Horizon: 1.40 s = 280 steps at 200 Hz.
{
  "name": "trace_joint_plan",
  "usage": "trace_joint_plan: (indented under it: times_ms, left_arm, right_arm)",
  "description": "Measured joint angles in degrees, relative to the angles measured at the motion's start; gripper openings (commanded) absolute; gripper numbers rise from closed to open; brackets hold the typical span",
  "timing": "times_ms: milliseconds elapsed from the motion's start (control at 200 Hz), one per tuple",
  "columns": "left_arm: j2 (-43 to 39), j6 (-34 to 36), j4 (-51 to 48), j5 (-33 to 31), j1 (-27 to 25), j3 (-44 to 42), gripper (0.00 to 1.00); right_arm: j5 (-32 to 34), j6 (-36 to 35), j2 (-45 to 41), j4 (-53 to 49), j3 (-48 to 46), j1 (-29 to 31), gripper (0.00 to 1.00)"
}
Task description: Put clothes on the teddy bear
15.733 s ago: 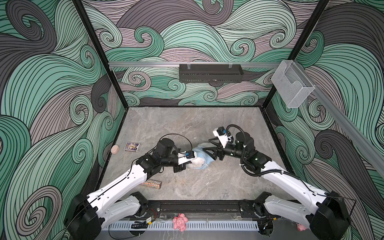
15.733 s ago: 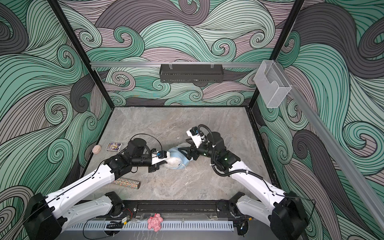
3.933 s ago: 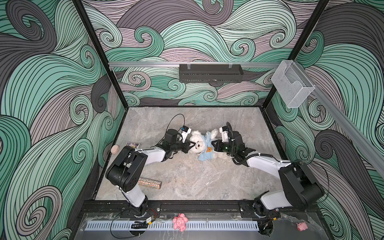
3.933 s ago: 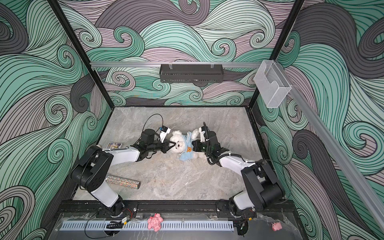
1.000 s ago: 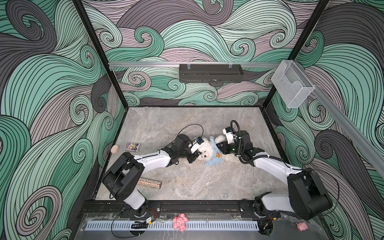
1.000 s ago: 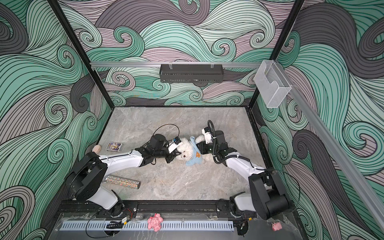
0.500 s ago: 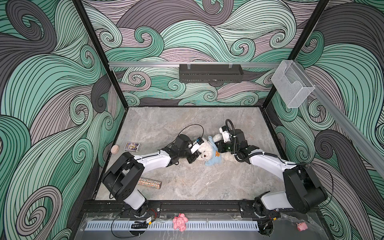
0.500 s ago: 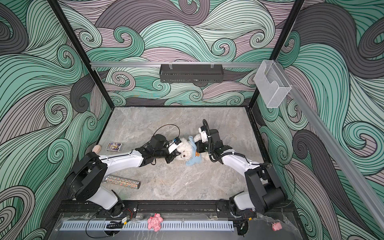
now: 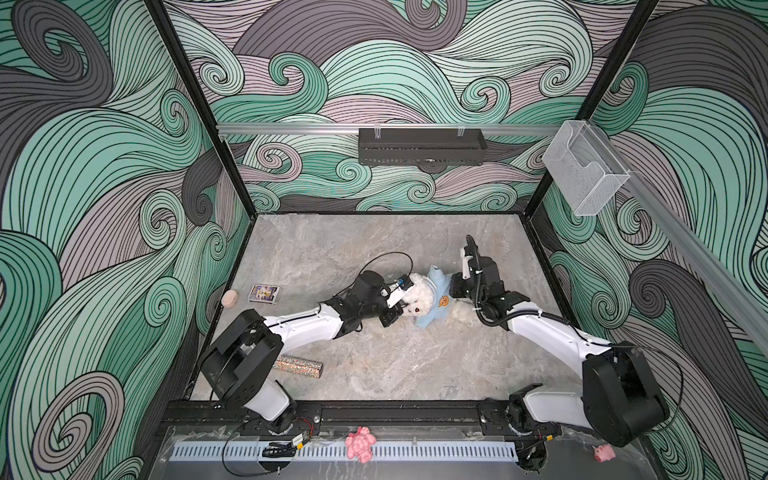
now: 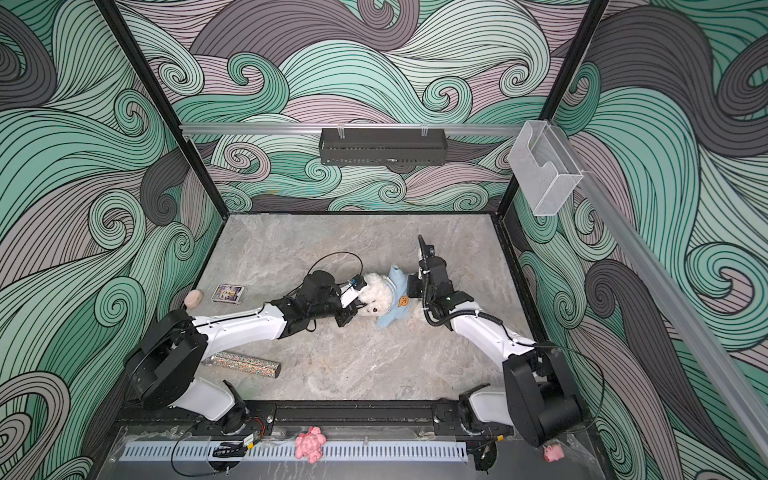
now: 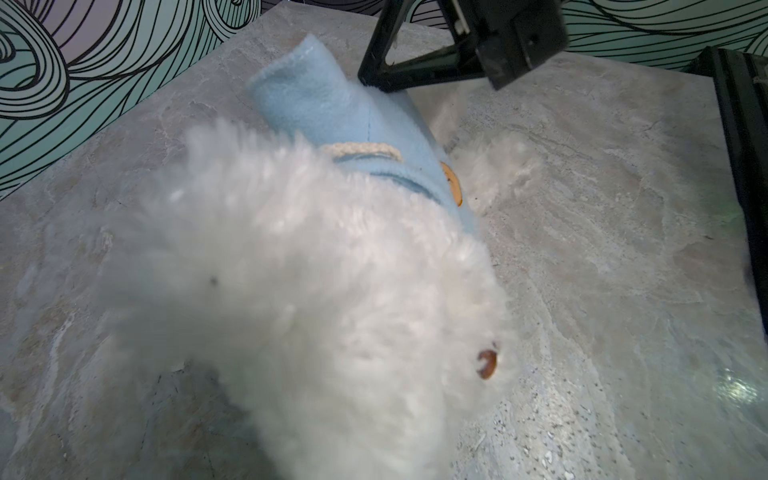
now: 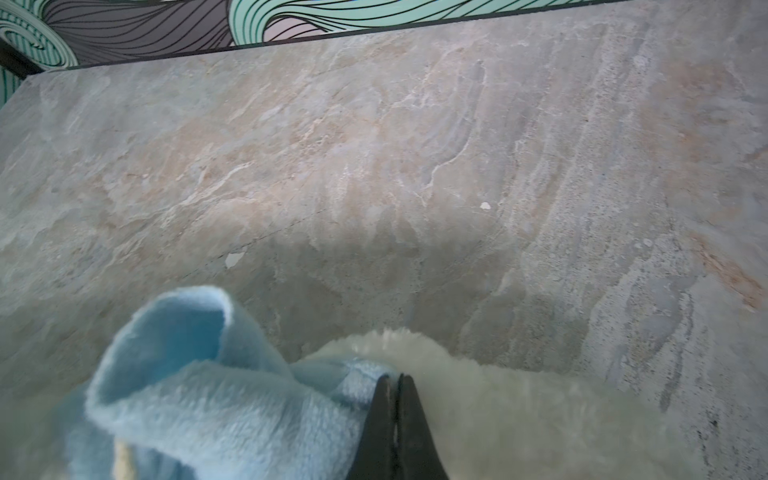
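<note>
Right wrist: closed tool (image 12: 394, 377) touches hoodie (image 12: 199, 399).

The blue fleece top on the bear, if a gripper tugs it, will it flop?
Probably floppy: the blue fleece top folds and curls at its open sleeve. Likely light, with a fuzzy nap that should grip rather than slip. A tug may drag the teddy bear along, since it wraps the body.

Teddy bear (image 9: 417, 296): fluffy white plush with a dark nose, lying face-up mid-counter (image 9: 374, 365), head toward the left.
Hoodie (image 9: 437, 291): light blue with an orange patch, covering the torso; one sleeve hollow.
</note>
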Motion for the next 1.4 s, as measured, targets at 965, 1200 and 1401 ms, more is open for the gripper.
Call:
trace_joint_plan:
  times_ms: [965,1200,1401]
  left_arm:
    - [-4.31,-25.90,6.54,-0.46,2.69,-5.86,0.00]
    - [0.63,-44.44,-8.15,7.41,8.74,4.87,0.00]
    - [4.33,-63.76,-9.29,21.66,19.34,4.70,0.00]
  right_arm:
    - [-32.72,9.86,3.93,12.00,-6.34,-15.76,0.23]
    - [-28.55,4.94,-5.18,11.54,-6.62,-11.13,0.40]
    - [-25.33,0.70,-15.06,13.51,-12.07,-2.67,0.40]
